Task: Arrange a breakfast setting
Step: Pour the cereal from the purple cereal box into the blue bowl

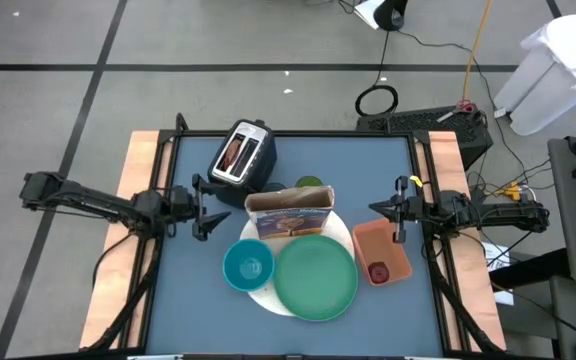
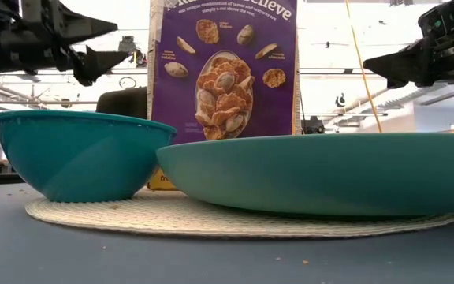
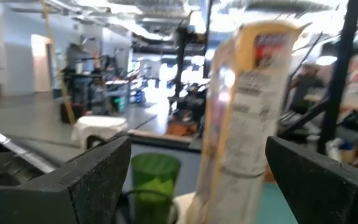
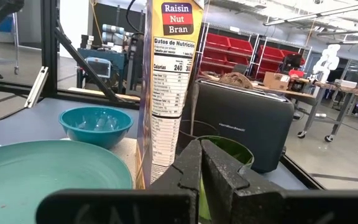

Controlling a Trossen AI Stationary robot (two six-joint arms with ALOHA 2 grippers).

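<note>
The large green plate [image 1: 315, 277] and the small teal bowl [image 1: 248, 265] rest on a white round woven placemat [image 1: 340, 232] at the table's middle. Behind them stands a purple cereal box [image 1: 290, 212], and a yellow-green cup [image 1: 309, 184] stands behind the box. A small red fruit [image 1: 378, 272] lies in the orange tray [image 1: 381, 245]. My left gripper [image 1: 208, 208] hovers open left of the box, pointing at it [image 3: 197, 155]. My right gripper [image 1: 400, 215] is shut above the tray's far end, with nothing between its fingers [image 4: 201, 146].
A silver-black toaster [image 1: 243, 153] with toast in it stands at the back left of the blue table top. Wooden rails [image 1: 146, 150] line the left and right sides. Bare blue surface lies near the front edge [image 1: 188, 320].
</note>
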